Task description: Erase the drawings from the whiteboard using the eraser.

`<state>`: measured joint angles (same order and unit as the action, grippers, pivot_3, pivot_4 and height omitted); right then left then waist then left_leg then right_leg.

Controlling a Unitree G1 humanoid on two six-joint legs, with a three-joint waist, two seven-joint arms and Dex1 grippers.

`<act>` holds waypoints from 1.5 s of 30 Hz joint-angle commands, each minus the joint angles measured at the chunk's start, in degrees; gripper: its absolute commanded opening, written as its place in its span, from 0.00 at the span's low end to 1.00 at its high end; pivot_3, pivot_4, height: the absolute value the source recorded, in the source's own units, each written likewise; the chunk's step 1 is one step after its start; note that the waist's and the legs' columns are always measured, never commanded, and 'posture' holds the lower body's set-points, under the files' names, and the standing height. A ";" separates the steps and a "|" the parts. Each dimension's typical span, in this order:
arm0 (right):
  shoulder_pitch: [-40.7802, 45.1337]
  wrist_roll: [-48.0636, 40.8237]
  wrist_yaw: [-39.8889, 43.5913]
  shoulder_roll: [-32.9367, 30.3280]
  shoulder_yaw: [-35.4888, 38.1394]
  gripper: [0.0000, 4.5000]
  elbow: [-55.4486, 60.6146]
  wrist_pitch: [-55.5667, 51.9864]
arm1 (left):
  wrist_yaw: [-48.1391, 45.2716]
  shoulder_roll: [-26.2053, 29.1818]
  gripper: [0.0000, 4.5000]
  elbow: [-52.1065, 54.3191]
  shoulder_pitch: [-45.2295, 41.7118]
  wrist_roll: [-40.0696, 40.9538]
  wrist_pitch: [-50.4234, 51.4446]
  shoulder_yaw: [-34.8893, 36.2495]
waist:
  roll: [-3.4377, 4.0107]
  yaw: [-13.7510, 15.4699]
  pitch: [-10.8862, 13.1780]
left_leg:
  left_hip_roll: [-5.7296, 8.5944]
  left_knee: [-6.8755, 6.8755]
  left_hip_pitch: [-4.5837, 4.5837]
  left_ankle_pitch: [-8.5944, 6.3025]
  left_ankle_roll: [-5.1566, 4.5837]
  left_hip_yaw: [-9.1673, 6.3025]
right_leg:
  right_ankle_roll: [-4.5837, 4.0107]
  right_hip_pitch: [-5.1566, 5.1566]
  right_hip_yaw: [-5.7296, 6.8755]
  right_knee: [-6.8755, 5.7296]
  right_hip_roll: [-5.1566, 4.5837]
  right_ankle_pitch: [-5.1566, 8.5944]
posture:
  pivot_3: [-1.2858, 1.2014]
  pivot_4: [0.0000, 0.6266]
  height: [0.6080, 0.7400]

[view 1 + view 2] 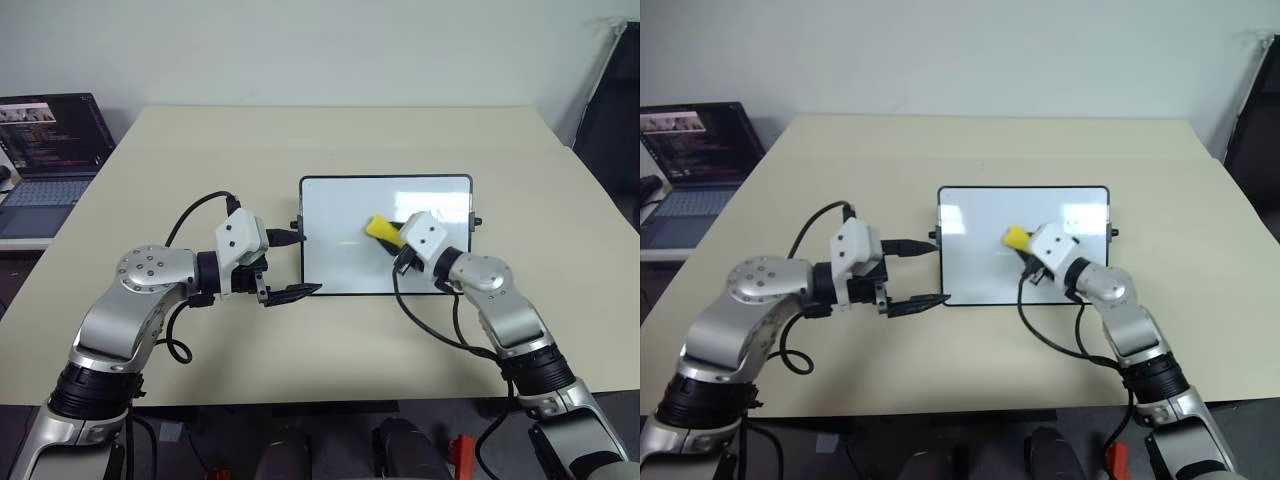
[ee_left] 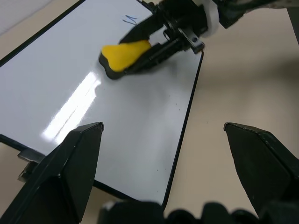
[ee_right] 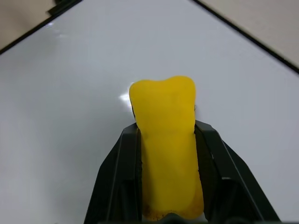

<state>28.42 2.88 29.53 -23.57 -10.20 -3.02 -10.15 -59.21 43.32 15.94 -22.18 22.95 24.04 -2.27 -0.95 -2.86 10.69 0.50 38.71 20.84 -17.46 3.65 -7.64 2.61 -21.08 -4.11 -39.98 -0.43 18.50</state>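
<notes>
The right gripper (image 1: 392, 236), fingers clamped on the yellow eraser (image 1: 381, 229), rests it mid-whiteboard (image 1: 340, 215); blue marks (image 2: 129, 19) lie just beyond. The left gripper (image 1: 290, 266) fingers gape.

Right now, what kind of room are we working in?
Probably an office or lab: a plain beige table against a bare wall, an open laptop showing code on a side desk, and a small whiteboard.
</notes>
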 commanded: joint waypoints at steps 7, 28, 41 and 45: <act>-4.51 -0.45 0.46 -1.29 1.55 0.25 -2.02 -0.74 | -0.65 -0.51 1.00 -0.25 -1.61 -0.54 -1.94 -0.04 | -0.01 0.28 -0.01 | 0.03 0.01 -0.01 0.03 -0.03 -0.01 | 0.02 0.03 0.00 0.00 -0.01 -0.01 | 0.52 0.24 1.00; -5.57 -21.23 11.81 -7.53 12.67 0.25 26.68 -23.75 | -1.69 -0.95 1.00 -2.32 -4.24 -0.45 -2.48 0.49 | 0.13 0.07 0.17 | 0.05 -0.24 0.41 0.10 0.00 -0.03 | -0.02 -0.41 -0.01 0.08 -0.06 -0.06 | 0.52 0.24 1.00; 2.18 -16.23 0.98 -12.72 24.13 0.25 10.85 -14.21 | -1.10 -1.97 1.00 -3.68 -5.70 -0.86 -3.56 -0.07 | 0.14 0.11 0.17 | 0.06 -0.78 1.28 0.25 0.24 0.12 | -0.05 -1.19 0.11 0.76 -0.41 -0.05 | 0.52 0.24 1.00; 1.59 -13.72 -2.04 -12.71 24.16 0.25 9.47 -12.06 | -0.79 -2.42 1.00 -3.68 -6.49 -1.01 -3.32 -0.17 | 0.14 0.06 0.16 | 0.05 -0.76 1.28 0.23 0.20 0.13 | -0.05 -1.19 0.14 0.71 -0.40 -0.05 | 0.52 0.24 1.00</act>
<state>29.75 -11.69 28.91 -35.67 12.63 6.05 -24.24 -60.28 41.03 11.25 -27.85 21.91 21.73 -3.28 -0.82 -2.80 10.85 0.55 37.96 22.12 -17.22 3.84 -7.51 2.56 -22.26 -3.98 -39.28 -0.83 18.45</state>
